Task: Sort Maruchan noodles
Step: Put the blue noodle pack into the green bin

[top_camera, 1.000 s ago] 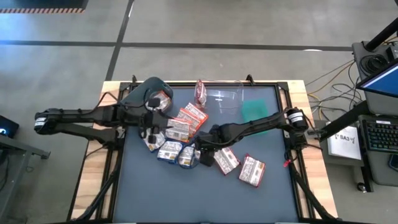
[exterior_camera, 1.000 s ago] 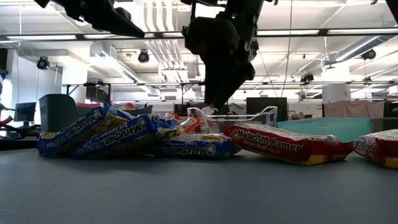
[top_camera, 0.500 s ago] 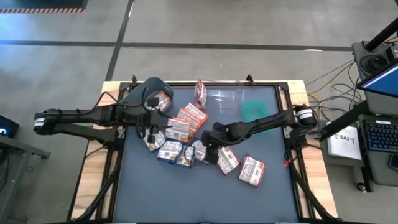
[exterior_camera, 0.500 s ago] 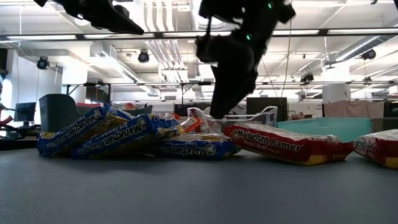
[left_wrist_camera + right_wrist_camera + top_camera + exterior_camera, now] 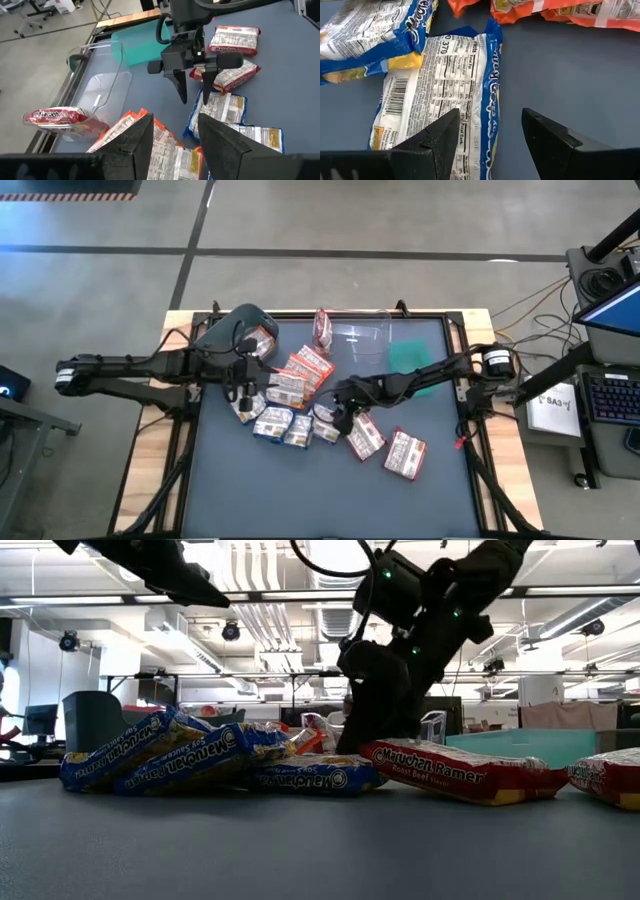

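A loose pile of flat rectangular Maruchan noodle packets is seen on the dark grey bench (image 5: 330, 490). The clear plastic bin (image 5: 362, 338) at the bench's far edge is taken as landmark.

Blue-and-white packets (image 5: 285, 427) are lying nearer the camera than the bin, toward the left arm's side; orange-red packets (image 5: 305, 368) are between them and the bin. One maroon-and-white packet (image 5: 323, 328) is propped against the bin's wall. Two more maroon-and-white packets (image 5: 404, 454) are lying flat well in front of the bin, apart from the pile. A teal green bin (image 5: 405, 357) is seen just beside the clear one.

The right gripper (image 5: 192, 95) is lowered over one blue-and-white packet (image 5: 442, 95) at the pile's edge, jaws spread apart and empty, pointing down at the wrapper; contact with it cannot be told. In the low view the right gripper (image 5: 372, 730) is seen down near bench level behind the packets.

The left gripper (image 5: 243, 385) is held above the pile's far-left side, by the rounded grey bin (image 5: 228, 328). Its jaws are parted, nothing gripped between them.
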{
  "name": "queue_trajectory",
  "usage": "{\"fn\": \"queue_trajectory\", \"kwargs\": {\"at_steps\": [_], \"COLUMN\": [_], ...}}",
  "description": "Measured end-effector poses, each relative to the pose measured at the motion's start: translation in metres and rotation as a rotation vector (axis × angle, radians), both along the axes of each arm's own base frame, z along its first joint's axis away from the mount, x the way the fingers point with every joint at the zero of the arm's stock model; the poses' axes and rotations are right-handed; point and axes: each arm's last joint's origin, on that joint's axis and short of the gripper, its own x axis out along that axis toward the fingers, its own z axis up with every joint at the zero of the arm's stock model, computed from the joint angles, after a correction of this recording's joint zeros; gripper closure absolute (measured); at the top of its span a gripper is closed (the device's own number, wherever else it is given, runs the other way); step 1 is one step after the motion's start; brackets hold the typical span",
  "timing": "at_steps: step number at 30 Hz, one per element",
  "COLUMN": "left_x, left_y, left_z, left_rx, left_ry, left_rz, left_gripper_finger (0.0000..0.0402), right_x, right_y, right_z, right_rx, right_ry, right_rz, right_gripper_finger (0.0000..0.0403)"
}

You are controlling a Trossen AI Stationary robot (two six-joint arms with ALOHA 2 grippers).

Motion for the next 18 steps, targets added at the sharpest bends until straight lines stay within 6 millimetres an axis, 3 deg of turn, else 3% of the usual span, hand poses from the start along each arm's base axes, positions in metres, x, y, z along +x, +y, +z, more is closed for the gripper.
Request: {"fn": "queue_trajectory", "kwargs": {"at_steps": [9, 18], "left_x": [0.001, 0.014], "left_y": [0.0, 0.001], "left_z": [0.002, 0.007], "left_rx": [0.022, 0.155], "left_ry": [-0.017, -0.096], "left_rz": [-0.009, -0.063], "left_gripper_finger": [0.0264, 0.0264], "right_x": [-0.002, 0.004], "right_y": [-0.002, -0.002], "right_z": [-0.009, -0.019], "right_rx": [0.082, 0.136], "right_ry": [-0.036, -0.072], "right_rz": [-0.023, -0.034], "right_gripper_finger": [0.0212, 0.0339]}}
